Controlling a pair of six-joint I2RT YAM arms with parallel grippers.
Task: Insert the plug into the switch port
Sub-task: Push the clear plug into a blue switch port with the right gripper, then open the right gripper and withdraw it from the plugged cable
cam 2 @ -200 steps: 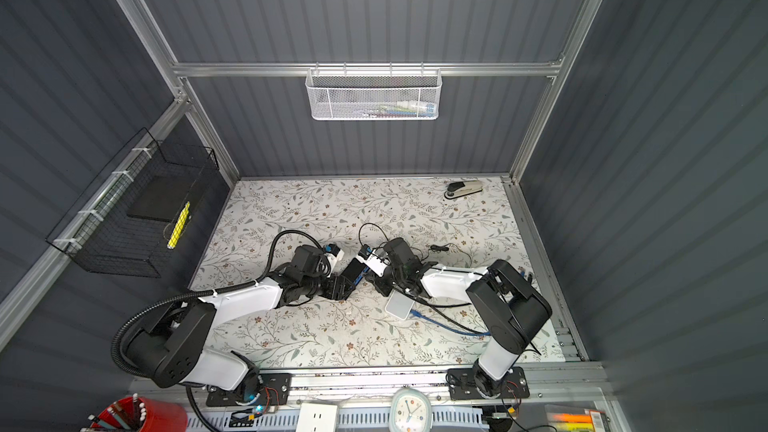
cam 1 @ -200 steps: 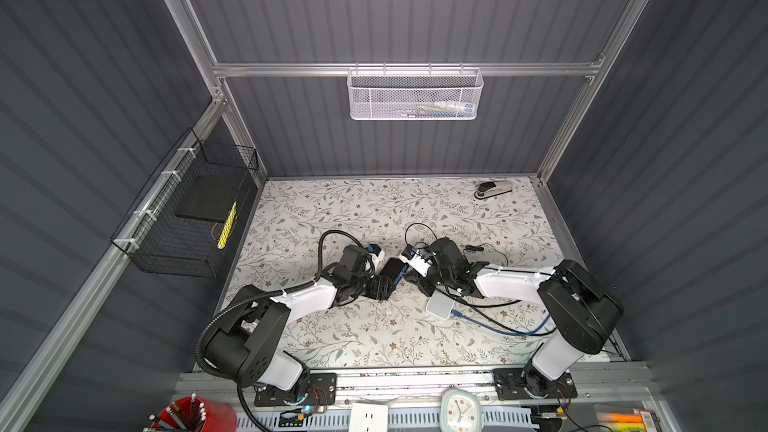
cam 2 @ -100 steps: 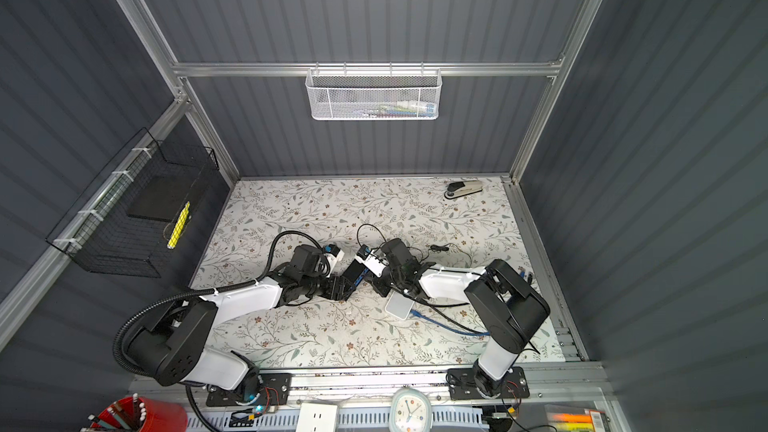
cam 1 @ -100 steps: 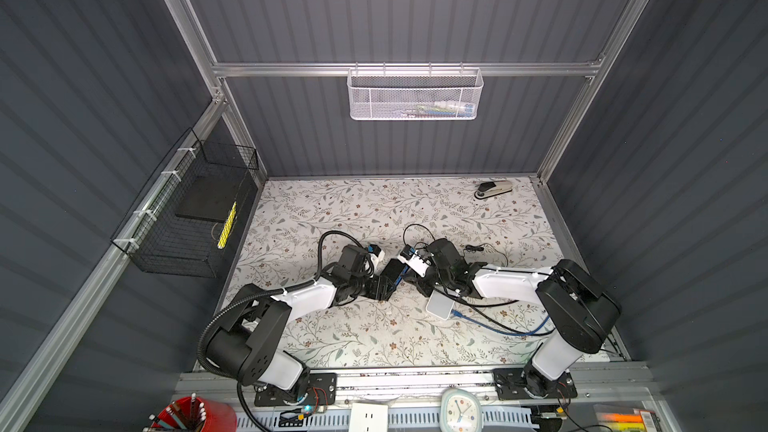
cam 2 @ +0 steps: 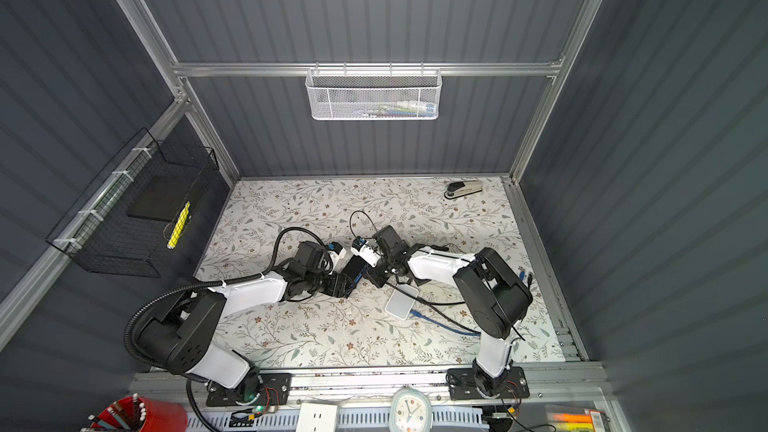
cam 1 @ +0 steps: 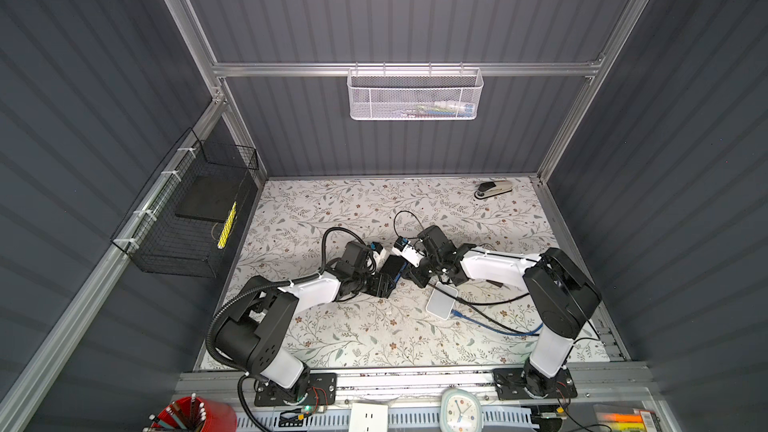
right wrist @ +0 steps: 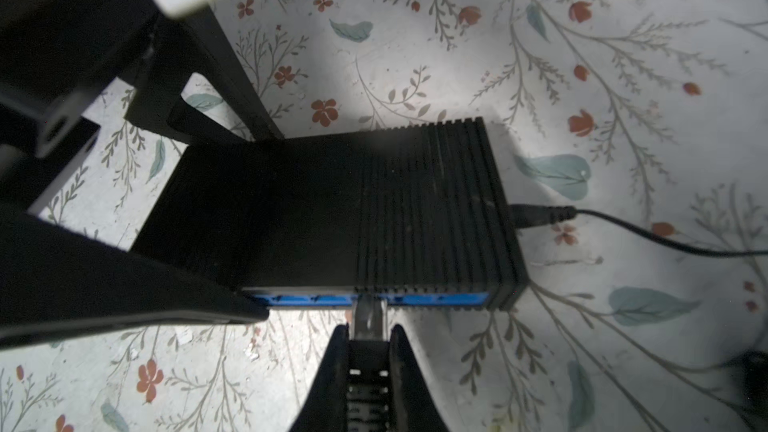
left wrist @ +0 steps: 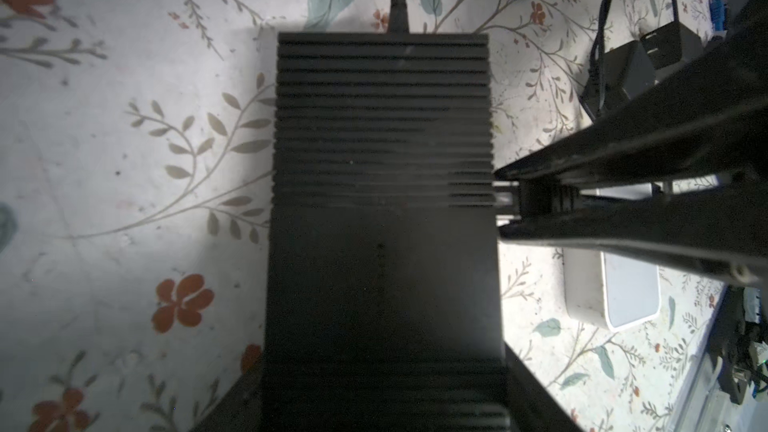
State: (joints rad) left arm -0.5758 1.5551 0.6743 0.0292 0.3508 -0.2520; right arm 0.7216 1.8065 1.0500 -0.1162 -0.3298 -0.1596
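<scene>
The switch [cam 1: 392, 270] [cam 2: 354, 270] is a black ribbed box lying on the floral table. My left gripper [cam 1: 384, 280] is shut on it. In the left wrist view the switch [left wrist: 382, 160] fills the gap between my left gripper's [left wrist: 382, 409] dark fingers. Its blue port face [right wrist: 436, 299] points at my right gripper [right wrist: 369, 332] [cam 1: 411, 276], which is shut on the clear plug [right wrist: 369, 315]. The plug tip meets the blue face near its middle; how deep it sits cannot be told. The plug [left wrist: 505, 200] touches the switch's side.
A white box [cam 1: 441, 305] lies just in front of the right gripper, with a blue cable [cam 1: 494, 326] and black leads trailing right. A black power lead [right wrist: 540, 214] enters the switch's end. A black adapter [left wrist: 619, 76] lies nearby. A stapler [cam 1: 493, 189] sits at the back right.
The right gripper with the plug has edged slightly left toward the switch. The left arm and the switch have moved slightly.
</scene>
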